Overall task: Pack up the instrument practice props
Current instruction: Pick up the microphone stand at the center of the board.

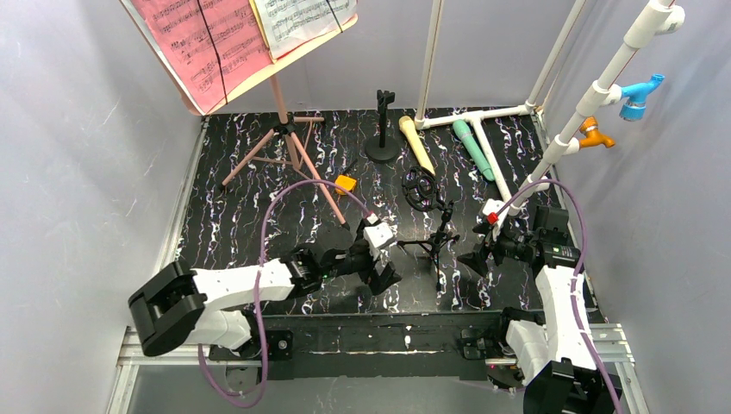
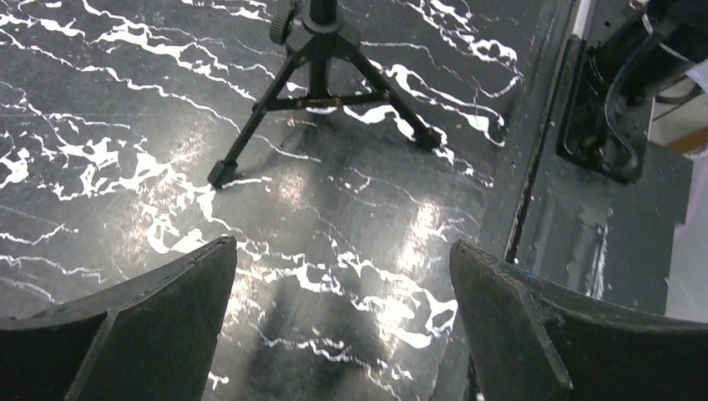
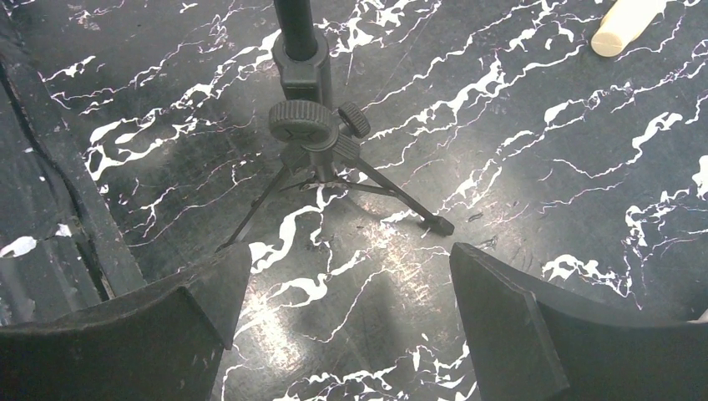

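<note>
**Both arms low, jaws wide, flanking the small black tripod**

We see the black marbled table [image 1: 233,216] walled in white on three sides. At its far left stands the pink music board [image 1: 226,90] on pink tripod legs [image 1: 289,159], carrying a pink sheet [image 1: 203,39] and a white sheet [image 1: 297,19]. The left arm lies nearly flat along the near edge. The left gripper [image 2: 342,267] and right gripper [image 3: 351,267] are both released and empty. Between them stands the black tripod [image 1: 435,241], with bare mat around its feet. Far right, the beige microphone [image 1: 416,142] and teal microphone [image 1: 474,148] lie apart, near the white pipe frame [image 1: 491,112].
</note>
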{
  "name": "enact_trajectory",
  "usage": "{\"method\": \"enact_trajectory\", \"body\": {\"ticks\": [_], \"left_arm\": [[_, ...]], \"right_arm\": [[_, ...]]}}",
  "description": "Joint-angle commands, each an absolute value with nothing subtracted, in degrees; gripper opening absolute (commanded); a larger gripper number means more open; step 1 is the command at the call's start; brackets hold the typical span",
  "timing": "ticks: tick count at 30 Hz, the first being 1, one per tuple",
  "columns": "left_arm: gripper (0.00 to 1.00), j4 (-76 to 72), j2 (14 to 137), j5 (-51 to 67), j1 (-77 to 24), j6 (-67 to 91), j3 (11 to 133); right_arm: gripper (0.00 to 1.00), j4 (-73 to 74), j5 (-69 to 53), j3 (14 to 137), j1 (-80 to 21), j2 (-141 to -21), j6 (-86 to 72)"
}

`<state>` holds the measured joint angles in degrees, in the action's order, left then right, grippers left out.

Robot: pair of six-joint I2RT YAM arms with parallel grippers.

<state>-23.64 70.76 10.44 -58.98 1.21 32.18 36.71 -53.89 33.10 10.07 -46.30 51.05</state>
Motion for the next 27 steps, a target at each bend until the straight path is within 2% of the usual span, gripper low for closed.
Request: {"method": "enact_trajectory", "body": {"ticks": [1,8,15,22,27], "left_arm": [[0.98,-36.95,75.58,9.61,-58.62,1.93,34.96],[0.98,-46.97,86.35,13.86,-58.58,-7.18,39.89],[0.97,-51.36,93.87,12.61,-57.63,-7.67,45.37],[0.78,-51.5,98.9,19.24,-55.86,-5.54,50.87],[0.72,-51.59,100.25,22.25,-54.75,-4.24,52.08]], "right_arm": [[0.98,38.2,-55.95,35.35,10.37,-45.4,51.91],[0.98,41.16,-61.48,36.46,10.37,-46.48,52.16],[0.98,42.76,-62.99,36.69,10.37,-47.4,53.87],[0.98,42.9,-63.02,36.66,10.29,-47.41,54.3],[0.98,42.98,-63.27,36.65,10.28,-47.58,54.49]]}}
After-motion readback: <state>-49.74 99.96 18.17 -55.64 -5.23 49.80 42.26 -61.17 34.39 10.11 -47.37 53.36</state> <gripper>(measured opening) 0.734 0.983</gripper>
